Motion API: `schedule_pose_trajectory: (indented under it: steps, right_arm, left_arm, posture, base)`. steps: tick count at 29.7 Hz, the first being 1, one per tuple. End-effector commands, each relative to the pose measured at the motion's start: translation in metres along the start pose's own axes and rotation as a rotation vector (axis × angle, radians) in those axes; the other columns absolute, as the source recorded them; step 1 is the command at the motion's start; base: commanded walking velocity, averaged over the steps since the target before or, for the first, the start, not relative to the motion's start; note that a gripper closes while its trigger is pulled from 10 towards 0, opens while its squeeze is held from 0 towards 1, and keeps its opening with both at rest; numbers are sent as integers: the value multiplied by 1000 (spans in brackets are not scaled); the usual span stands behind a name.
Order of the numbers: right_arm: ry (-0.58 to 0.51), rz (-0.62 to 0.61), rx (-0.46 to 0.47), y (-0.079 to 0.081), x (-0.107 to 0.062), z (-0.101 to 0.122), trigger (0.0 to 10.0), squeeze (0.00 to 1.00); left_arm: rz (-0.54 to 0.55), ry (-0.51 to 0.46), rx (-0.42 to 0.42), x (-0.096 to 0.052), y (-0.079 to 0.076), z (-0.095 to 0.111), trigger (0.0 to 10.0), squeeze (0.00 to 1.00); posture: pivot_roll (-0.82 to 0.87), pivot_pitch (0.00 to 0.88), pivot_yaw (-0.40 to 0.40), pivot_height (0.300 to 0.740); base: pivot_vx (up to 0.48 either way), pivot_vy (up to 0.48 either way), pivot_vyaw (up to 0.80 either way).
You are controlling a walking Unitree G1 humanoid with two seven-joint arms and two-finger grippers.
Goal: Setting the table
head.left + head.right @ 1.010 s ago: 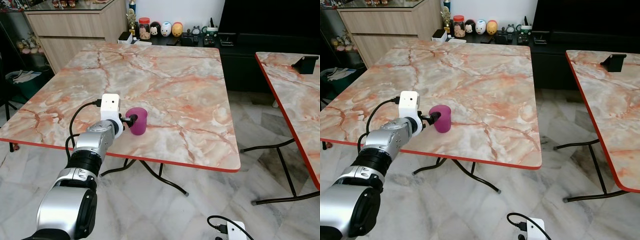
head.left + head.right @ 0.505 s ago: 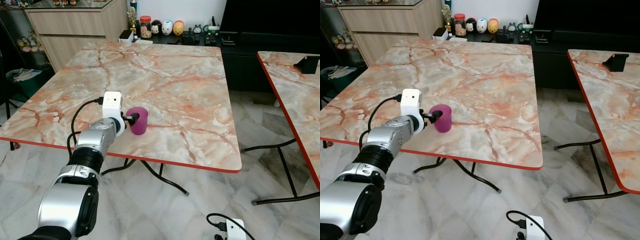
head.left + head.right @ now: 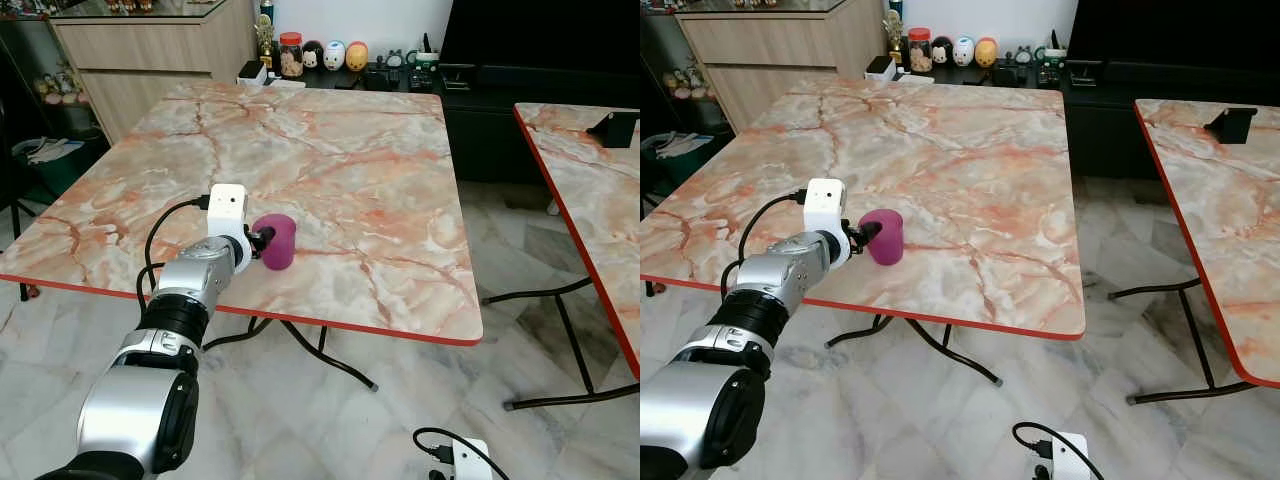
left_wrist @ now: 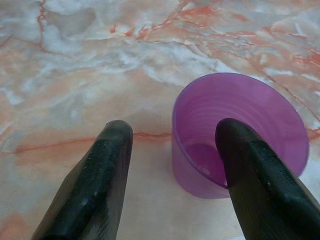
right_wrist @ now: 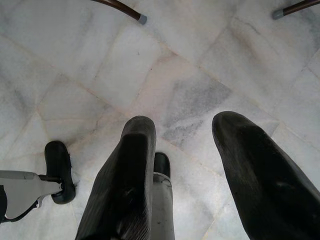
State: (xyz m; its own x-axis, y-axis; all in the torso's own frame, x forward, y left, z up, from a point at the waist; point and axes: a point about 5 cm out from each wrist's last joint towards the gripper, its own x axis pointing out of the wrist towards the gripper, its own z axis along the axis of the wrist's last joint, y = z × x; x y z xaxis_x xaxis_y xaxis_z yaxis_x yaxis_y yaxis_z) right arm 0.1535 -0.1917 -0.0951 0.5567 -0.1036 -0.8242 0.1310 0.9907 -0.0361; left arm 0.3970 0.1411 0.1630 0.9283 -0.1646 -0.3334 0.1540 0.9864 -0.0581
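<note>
Left wrist view gives you the clearest look: your left gripper (image 4: 172, 135) has its fingers spread apart, one finger (image 4: 250, 165) reaching down inside the purple cup (image 4: 240, 130) and the other resting outside, beside the cup's wall, with a visible gap between that finger and the plastic, so nothing is clamped. The cup stands upright on the marble table (image 3: 330, 150), near the front edge on the robot's left side, as you can see from the head cameras, where the silver left arm (image 3: 185, 290) stretches over the red-trimmed edge to meet it. Your right gripper (image 5: 182, 150) hangs low over the pale tiled floor (image 5: 165, 65), its two black fingers apart and holding nothing. A second marble table (image 3: 590, 190) stands to the right, well apart from the first, with a small black stand (image 3: 612, 128) on it. Beyond the far edge of the main table, a row of jars and figurines (image 3: 320, 55) sits on a low dark cabinet.
</note>
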Motion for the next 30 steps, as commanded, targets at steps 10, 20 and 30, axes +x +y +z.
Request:
schedule_pose_trajectory:
  steps: [10,20,30]
  right_arm:
    - [20,-3,13,-1,-1,-5,10000,0]
    - [31,-4,17,-3,-2,-8,10000,0]
    - [24,-5,18,-2,-1,-6,10000,0]
  left_arm:
    - [-3,21,31,0,1,0,1569,0]
    - [-42,44,50,0,-2,-3,1686,0]
    - [-37,56,49,-1,-1,-5,1490,0]
  posture:
    - [58,0,21,740]
    - [57,0,23,740]
    - [59,0,19,740]
  base:
    - [0,0,0]
    - [0,0,0]
    - [0,0,0]
